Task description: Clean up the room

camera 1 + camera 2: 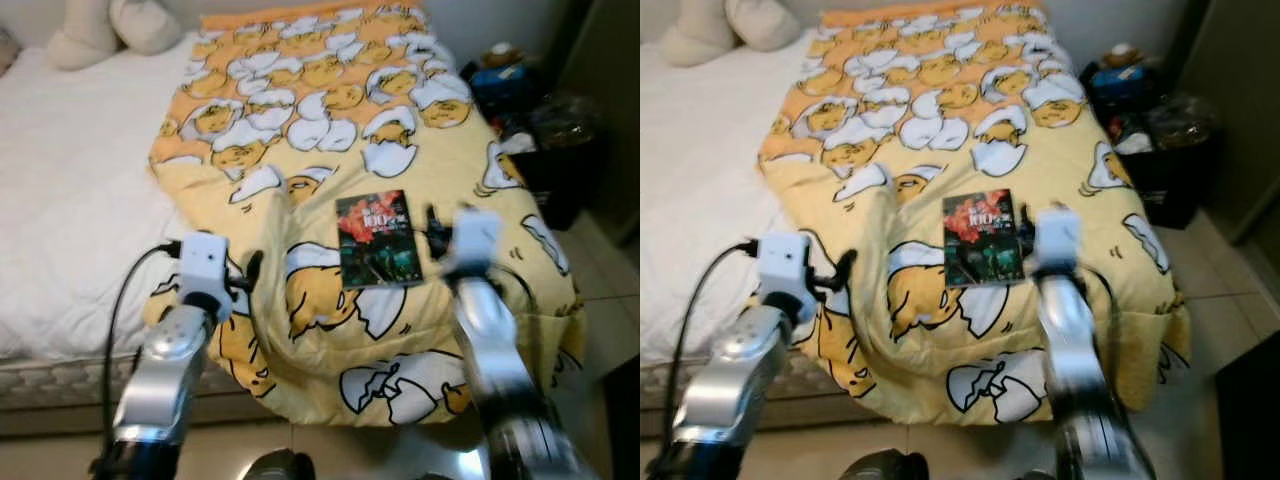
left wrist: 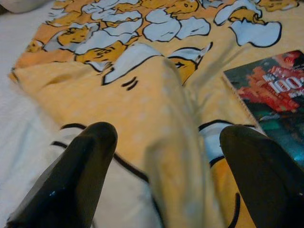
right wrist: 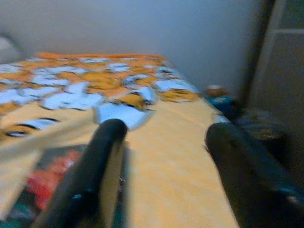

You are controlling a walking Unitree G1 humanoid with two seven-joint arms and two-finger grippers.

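Note:
A dark-covered book [image 1: 378, 240] with red artwork lies flat on the yellow egg-character blanket [image 1: 330, 90], near the foot of the bed. My right gripper [image 3: 166, 130] is open just beside the book's right edge, and the book [image 3: 42, 190] shows past one finger. My left gripper [image 2: 168, 135] is open low over the blanket, left of the book [image 2: 275, 95]. A raised fold of the blanket [image 2: 175, 118] runs between its two fingers. Nothing is held by either gripper.
White sheet [image 1: 70, 180] covers the bed's left half, with cream pillows [image 1: 110, 25] at its head. Dark bags and clutter [image 1: 530, 110] stand on the floor right of the bed. Pale tiled floor [image 1: 610, 290] shows at the right, and the blanket hangs over the bed's foot.

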